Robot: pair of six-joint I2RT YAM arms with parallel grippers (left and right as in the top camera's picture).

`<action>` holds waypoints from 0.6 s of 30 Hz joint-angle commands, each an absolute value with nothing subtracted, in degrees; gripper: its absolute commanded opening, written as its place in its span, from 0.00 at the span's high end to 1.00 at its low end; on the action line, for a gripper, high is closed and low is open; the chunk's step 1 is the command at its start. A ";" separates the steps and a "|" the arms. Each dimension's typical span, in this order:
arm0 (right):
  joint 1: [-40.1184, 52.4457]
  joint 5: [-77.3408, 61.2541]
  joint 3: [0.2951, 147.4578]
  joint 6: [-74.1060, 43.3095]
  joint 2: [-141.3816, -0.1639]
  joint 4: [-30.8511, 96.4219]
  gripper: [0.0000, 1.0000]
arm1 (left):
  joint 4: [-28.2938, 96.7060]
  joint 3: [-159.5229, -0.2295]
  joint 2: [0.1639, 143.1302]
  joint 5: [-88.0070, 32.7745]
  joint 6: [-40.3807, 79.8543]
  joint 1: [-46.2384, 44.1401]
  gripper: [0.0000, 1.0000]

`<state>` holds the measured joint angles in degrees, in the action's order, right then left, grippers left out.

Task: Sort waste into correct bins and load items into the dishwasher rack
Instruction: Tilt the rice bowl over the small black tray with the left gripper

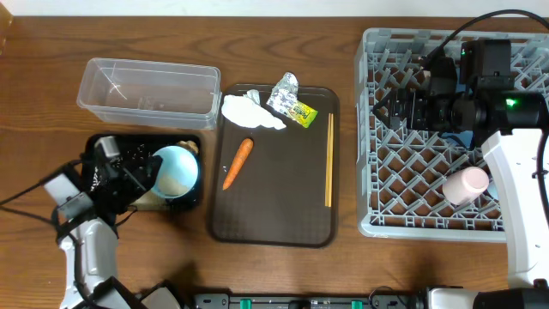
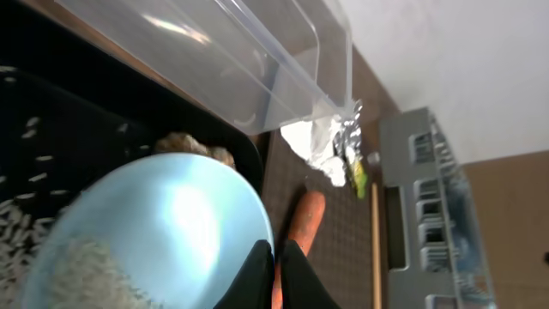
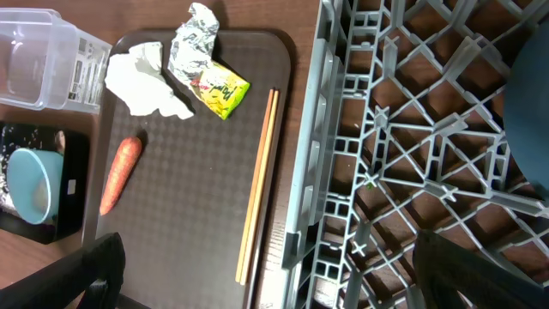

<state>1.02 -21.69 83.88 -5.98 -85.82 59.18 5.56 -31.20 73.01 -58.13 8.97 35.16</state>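
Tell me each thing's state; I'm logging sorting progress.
light-blue cup: tilted over black tray, rice inside
left gripper: shut on its rim
right gripper: open, empty, above dishwasher rack
clear tub: empty
pink cup: in the rack
carrot: on serving tray
foil: crumpled, on tray
tissue: crumpled, on tray
wrapper: on tray
chopsticks: paired, on tray

From above I see my left gripper (image 1: 147,178) pinching the tilted light-blue cup (image 1: 176,170) over the black tray (image 1: 146,142), while carrot (image 1: 237,163), tissue (image 1: 249,111), foil (image 1: 284,89), wrapper (image 1: 300,112) and chopsticks (image 1: 328,160) lie on the brown tray (image 1: 274,206).
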 commanded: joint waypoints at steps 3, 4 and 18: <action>1.58 -22.57 83.99 -6.83 -84.90 59.61 0.01 | 5.28 -31.20 73.06 -52.80 8.64 29.95 0.91; 1.58 -22.57 83.99 -6.83 -84.90 59.64 0.01 | 5.32 -31.44 72.88 -52.77 8.64 28.97 0.86; 1.58 -22.72 83.99 -6.98 -84.90 59.64 0.01 | 19.94 -38.39 67.72 -12.32 6.46 6.02 0.53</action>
